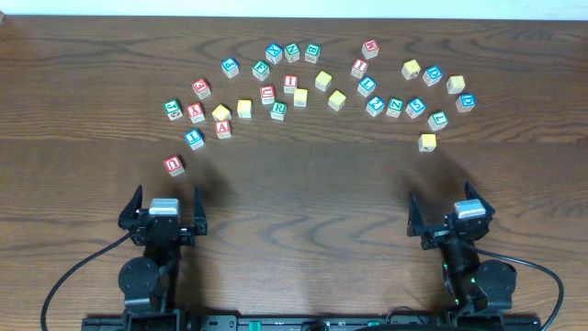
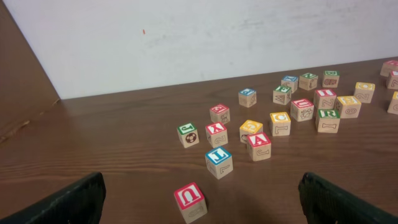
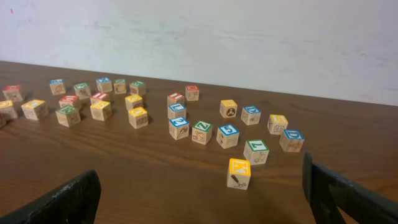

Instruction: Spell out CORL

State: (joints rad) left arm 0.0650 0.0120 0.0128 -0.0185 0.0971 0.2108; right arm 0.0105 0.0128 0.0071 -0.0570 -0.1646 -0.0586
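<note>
Many wooden letter blocks lie scattered in an arc across the far half of the table [image 1: 303, 193]. A green R block [image 1: 278, 110] sits near the middle left, also in the left wrist view [image 2: 328, 119]. A red block that looks like a C [image 1: 266, 94] lies just behind it [image 2: 302, 107]. I cannot read an O or an L for certain. My left gripper [image 1: 168, 197] [image 2: 200, 186] is open and empty at the front left. My right gripper [image 1: 445, 202] [image 3: 199, 186] is open and empty at the front right.
A red U block [image 1: 174, 165] [image 2: 189, 199] lies closest ahead of the left gripper, with a blue block [image 1: 194, 139] behind it. A yellow block [image 1: 427, 142] [image 3: 239, 172] lies closest ahead of the right gripper, with a green 7 block [image 3: 256, 150] behind it.
</note>
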